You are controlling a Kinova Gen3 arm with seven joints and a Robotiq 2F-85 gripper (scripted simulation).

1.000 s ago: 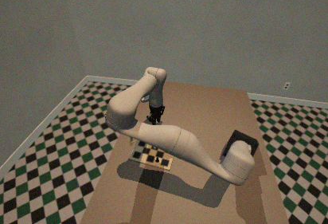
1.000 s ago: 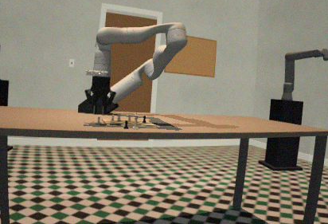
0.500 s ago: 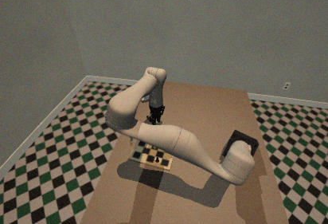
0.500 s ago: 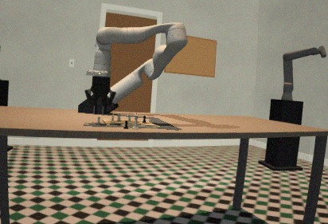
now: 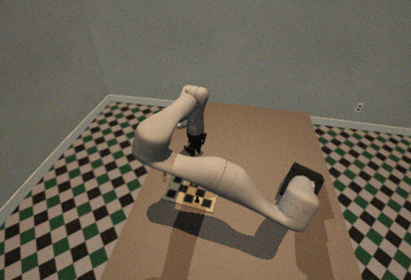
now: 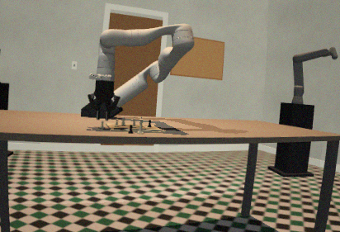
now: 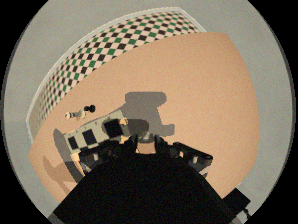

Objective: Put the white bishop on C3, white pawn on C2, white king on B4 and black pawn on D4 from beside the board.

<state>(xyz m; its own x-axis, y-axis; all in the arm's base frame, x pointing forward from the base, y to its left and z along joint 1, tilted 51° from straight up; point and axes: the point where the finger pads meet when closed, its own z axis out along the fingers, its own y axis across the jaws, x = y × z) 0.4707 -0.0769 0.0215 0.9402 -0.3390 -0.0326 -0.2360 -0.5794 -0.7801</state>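
Note:
The small chessboard [image 5: 192,194] lies on the brown table, mostly hidden by my arm in the top view. It also shows in the exterior view [image 6: 132,128] and at the left of the wrist view [image 7: 93,135]. Several small white pieces [image 6: 140,125] and a black pawn [image 6: 130,130] stand on it. My gripper [image 5: 194,151] [image 6: 102,117] hangs just above the table at the board's far edge, fingers pointing down and part open with nothing between them. A small white piece [image 6: 101,124] stands right below the fingers. Two small pieces [image 7: 80,112] stand beyond the board in the wrist view.
My arm's base [image 5: 299,195] sits on the table to the right of the board. A second arm on a black pedestal [image 6: 295,137] stands on the floor at the far right. The checkered floor surrounds the table.

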